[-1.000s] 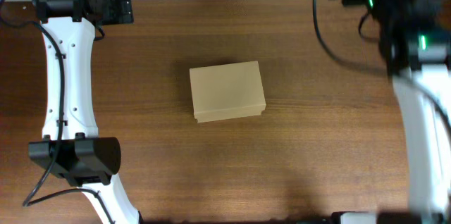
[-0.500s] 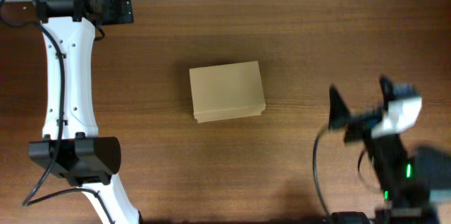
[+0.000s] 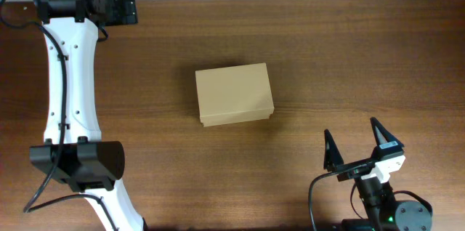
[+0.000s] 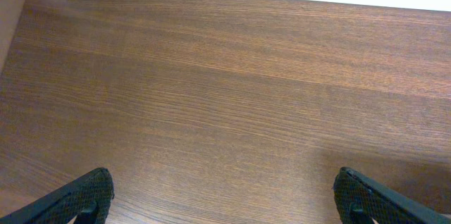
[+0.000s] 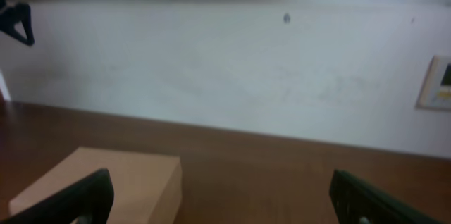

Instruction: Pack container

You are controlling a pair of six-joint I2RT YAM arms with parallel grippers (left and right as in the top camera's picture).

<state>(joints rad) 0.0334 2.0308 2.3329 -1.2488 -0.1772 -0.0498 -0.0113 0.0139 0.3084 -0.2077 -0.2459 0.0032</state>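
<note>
The container (image 3: 234,94) is a plain tan cardboard box with its lid down, standing near the middle of the wooden table. It also shows at the lower left of the right wrist view (image 5: 106,182). My right gripper (image 3: 362,150) is open and empty at the front right of the table, well clear of the box, its fingers pointing toward the back wall (image 5: 218,203). My left gripper (image 3: 127,7) is at the far back left corner. Its wrist view shows both fingers wide apart over bare wood (image 4: 225,196), holding nothing.
A white wall (image 5: 232,62) runs behind the table's back edge. The left arm's white links (image 3: 69,86) lie along the table's left side, with its base (image 3: 76,164) at the front left. No other objects show on the table.
The right arm has swung from the back right corner down to the front right edge of the table. The left arm and the box have not moved.
</note>
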